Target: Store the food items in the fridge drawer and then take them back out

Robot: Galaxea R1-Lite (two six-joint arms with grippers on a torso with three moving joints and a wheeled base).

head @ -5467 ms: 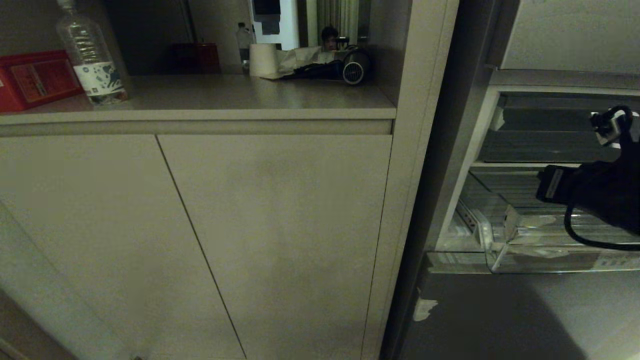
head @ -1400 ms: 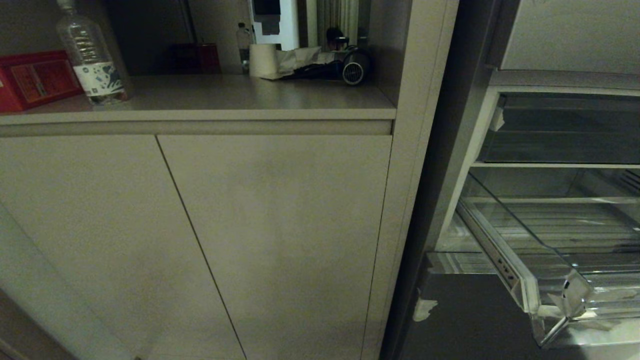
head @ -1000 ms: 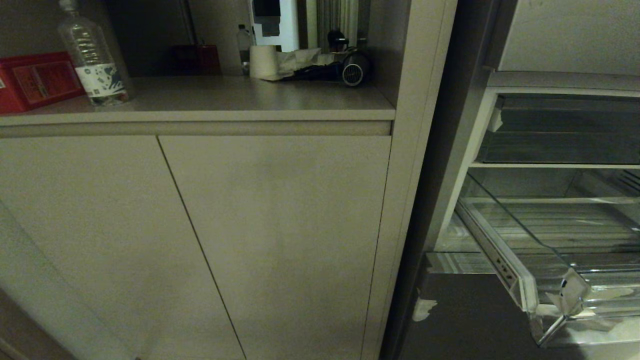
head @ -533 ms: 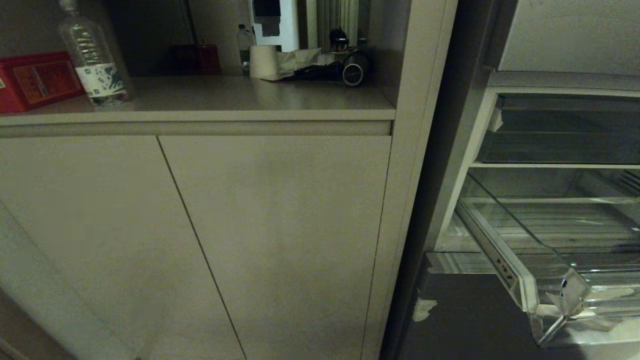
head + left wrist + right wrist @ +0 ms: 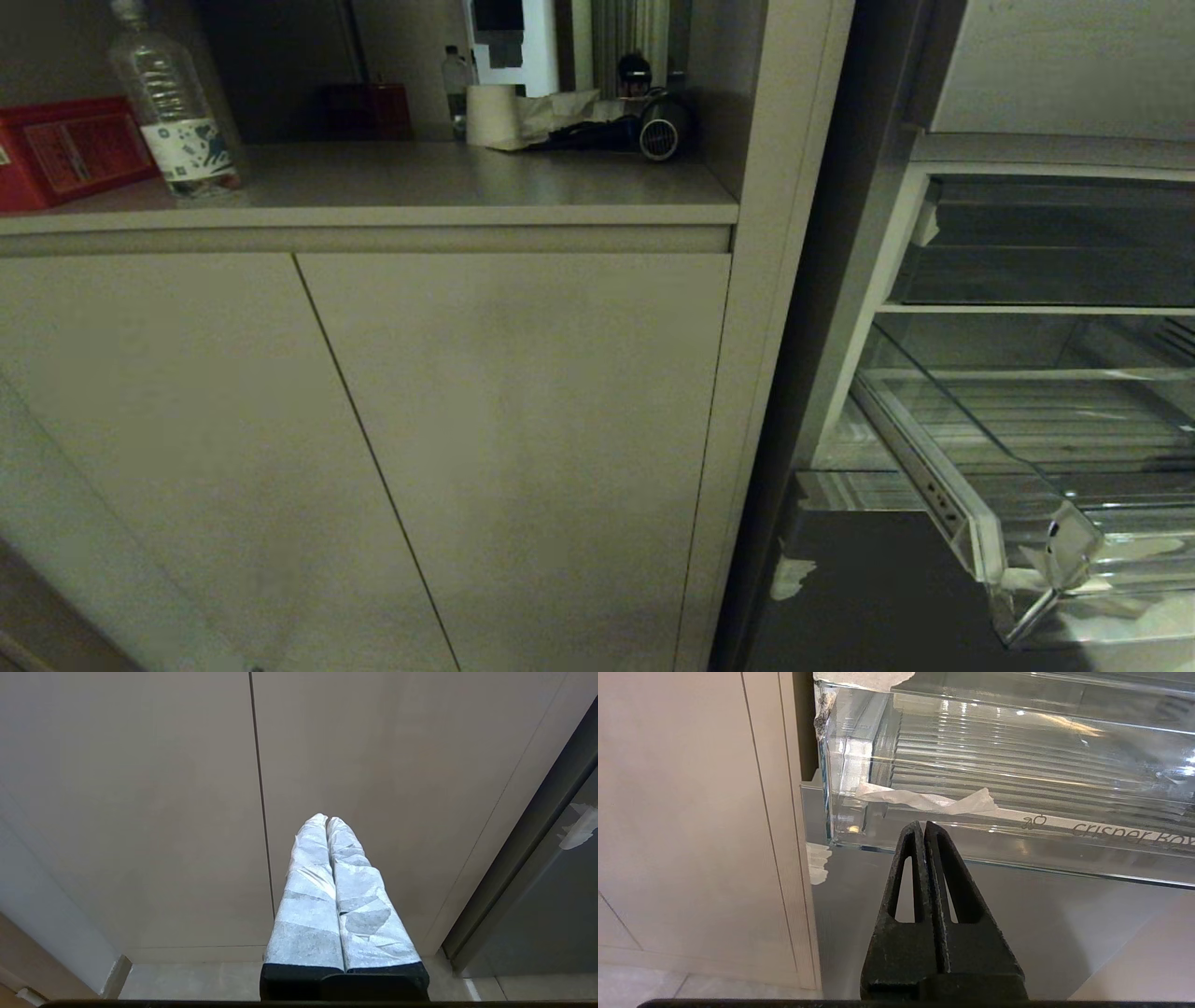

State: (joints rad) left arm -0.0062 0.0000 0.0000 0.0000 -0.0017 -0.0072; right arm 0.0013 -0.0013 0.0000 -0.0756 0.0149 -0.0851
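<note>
**Fridge drawer pulled out, both end effectors pressed together**

The fridge drawer is seen extended, its clear bin showing no food items. The right end effector is held just in front of the bin's lower front edge, fingers pressed together, nothing pinched. The left end effector, white-wrapped, is pressed together too, pointed at the cabinet doors beside the drawer. A bottle is seen on the surface above those doors.

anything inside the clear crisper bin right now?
No food shows in the clear crisper bin: through its wall only the ribbed floor and a white tape scrap on the front. Its far right end is out of frame, so unchecked.
</note>
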